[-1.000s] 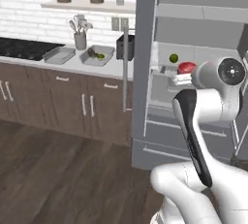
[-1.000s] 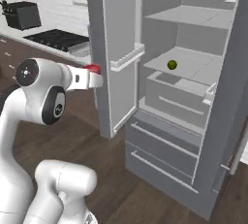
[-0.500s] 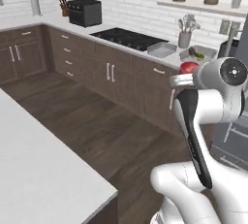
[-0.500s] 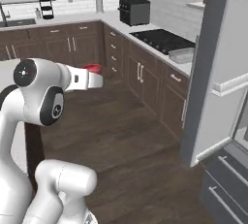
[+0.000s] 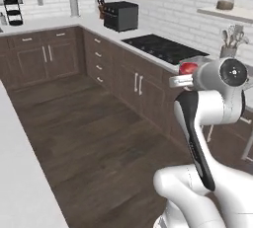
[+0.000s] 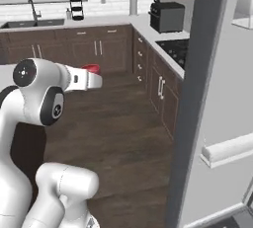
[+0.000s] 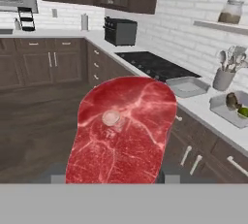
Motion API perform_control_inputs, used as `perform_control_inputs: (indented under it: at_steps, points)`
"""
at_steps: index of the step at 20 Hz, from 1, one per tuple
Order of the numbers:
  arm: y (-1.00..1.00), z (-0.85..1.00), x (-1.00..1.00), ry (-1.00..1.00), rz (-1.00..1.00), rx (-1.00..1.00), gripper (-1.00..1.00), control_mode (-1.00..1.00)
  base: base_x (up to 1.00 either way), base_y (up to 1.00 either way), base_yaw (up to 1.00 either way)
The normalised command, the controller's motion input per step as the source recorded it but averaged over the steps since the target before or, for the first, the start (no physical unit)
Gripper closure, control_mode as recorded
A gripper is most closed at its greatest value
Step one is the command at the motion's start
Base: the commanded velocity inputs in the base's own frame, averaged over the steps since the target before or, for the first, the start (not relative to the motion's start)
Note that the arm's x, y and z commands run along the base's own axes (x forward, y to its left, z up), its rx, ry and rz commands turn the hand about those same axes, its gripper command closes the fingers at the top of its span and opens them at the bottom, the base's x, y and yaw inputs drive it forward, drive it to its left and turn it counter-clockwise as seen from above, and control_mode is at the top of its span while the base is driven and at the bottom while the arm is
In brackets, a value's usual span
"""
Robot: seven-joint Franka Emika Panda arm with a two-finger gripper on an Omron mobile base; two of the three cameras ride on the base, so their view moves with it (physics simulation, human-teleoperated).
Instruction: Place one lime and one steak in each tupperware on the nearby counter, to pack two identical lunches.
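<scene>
Red marbled steak carried in the pincer above the kitchen floor.
The two-finger pincer (image 7: 114, 182) is pinching the flat red-pink marbled steak (image 7: 122, 131), which hides the finger tips in the hand view; from the base views the same steak shows as a small red lump at the end of the white arm (image 5: 188, 67) (image 6: 90, 67). The long pale grey-white tabletop (image 7: 206, 106) runs over dark brown cabinets. On it, beyond the black cooktop (image 7: 145, 63), sit two shallow grey rectangular tupperware trays: the nearer one (image 7: 186, 87) looks empty, the farther one (image 7: 231, 109) holds a dark brown lump and a bright-green round lime (image 7: 243, 112). A grey utensil cup (image 7: 223, 78) stands behind them.
</scene>
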Motion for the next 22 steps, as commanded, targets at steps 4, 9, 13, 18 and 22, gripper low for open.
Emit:
perform_control_inputs:
  at_steps: [4, 9, 13, 18, 22]
  points:
    - [0.00, 0.00, 0.00, 0.00, 0.00, 0.00, 1.00, 1.00, 1.00, -0.02, 0.19]
    - [0.00, 0.00, 0.00, 0.00, 0.00, 0.00, 1.00, 1.00, 1.00, 0.31, -0.07]
    - [0.00, 0.00, 0.00, 0.00, 0.00, 0.00, 1.00, 1.00, 1.00, 0.35, -0.49]
    - [0.00, 0.00, 0.00, 0.00, 0.00, 0.00, 1.00, 1.00, 0.62, 0.34, -0.69]
    - [0.00, 0.00, 0.00, 0.00, 0.00, 0.00, 1.00, 1.00, 0.42, 0.21, -0.82]
